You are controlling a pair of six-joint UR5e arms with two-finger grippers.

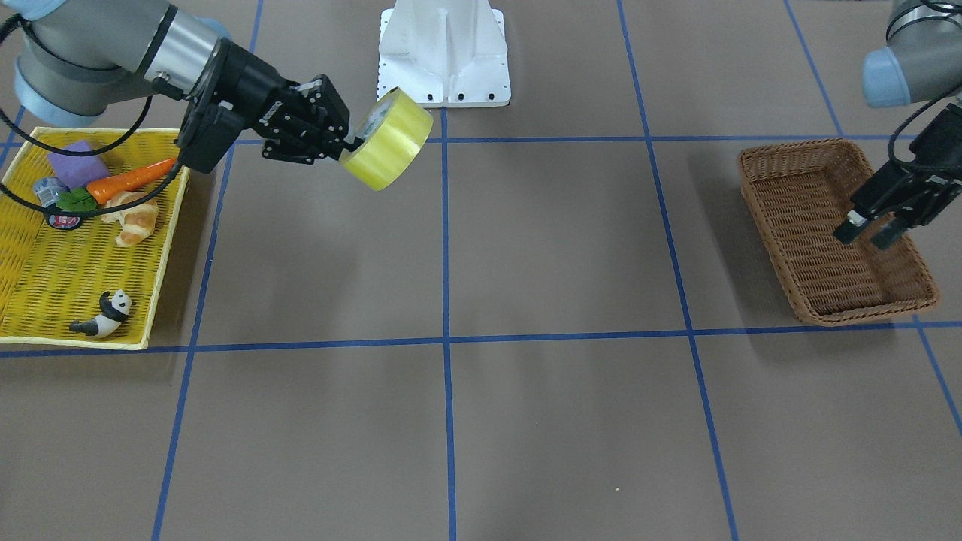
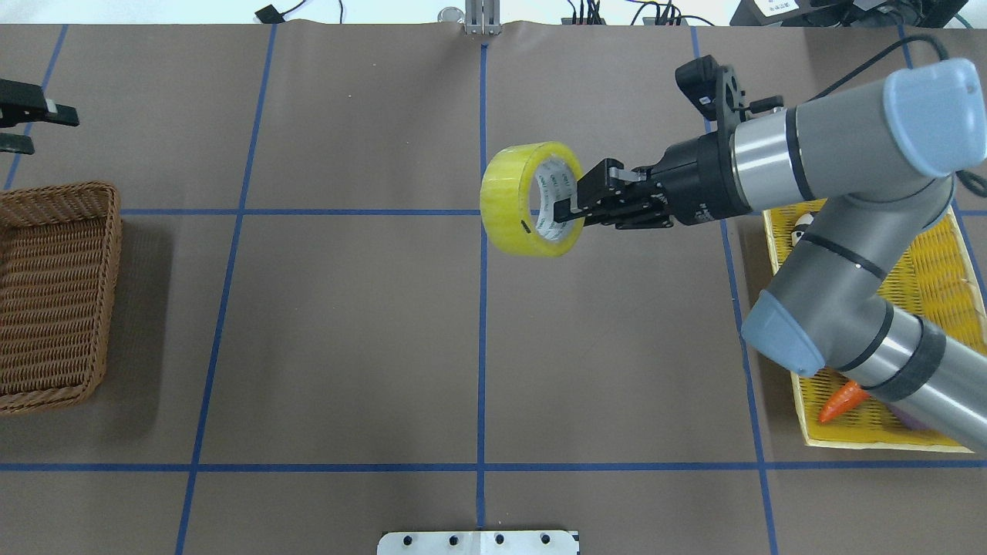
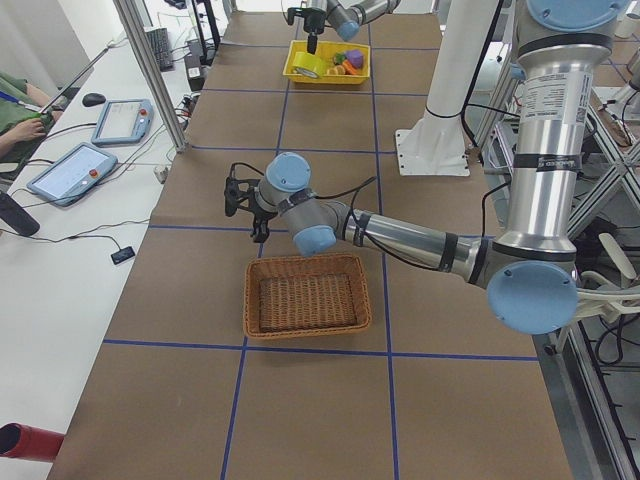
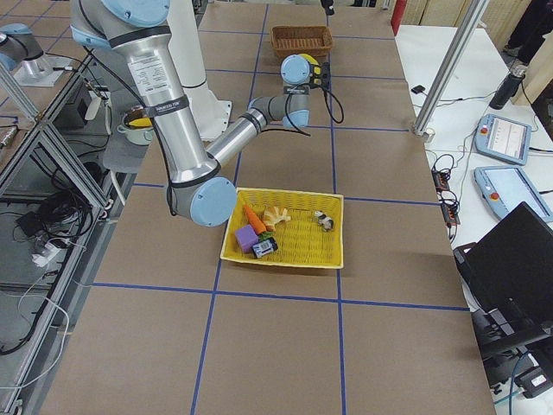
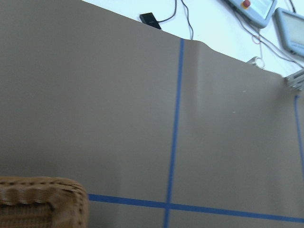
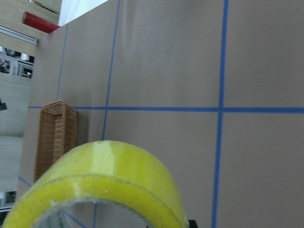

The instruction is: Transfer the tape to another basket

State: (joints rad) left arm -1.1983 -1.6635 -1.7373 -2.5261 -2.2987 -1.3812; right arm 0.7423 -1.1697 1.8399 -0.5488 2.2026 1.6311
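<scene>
The tape (image 1: 391,143) is a wide yellow roll with a white core, held tilted in the air above the middle of the table. My right gripper (image 1: 349,143) is shut on its wall, one finger inside the core; this shows in the overhead view too, gripper (image 2: 567,208) and tape (image 2: 509,196). The roll fills the bottom of the right wrist view (image 6: 104,175). The brown wicker basket (image 1: 797,146) stands empty at the left side of the table (image 2: 108,293). My left gripper (image 1: 872,229) hangs open and empty above the basket's far edge.
The flat yellow tray (image 1: 161,255) under my right arm holds a carrot (image 1: 131,180), a croissant (image 1: 135,218), a panda figure (image 1: 105,315), a purple block (image 1: 75,161) and a small dark roll (image 1: 65,220). The white arm mount (image 1: 443,52) stands at the table's robot side.
</scene>
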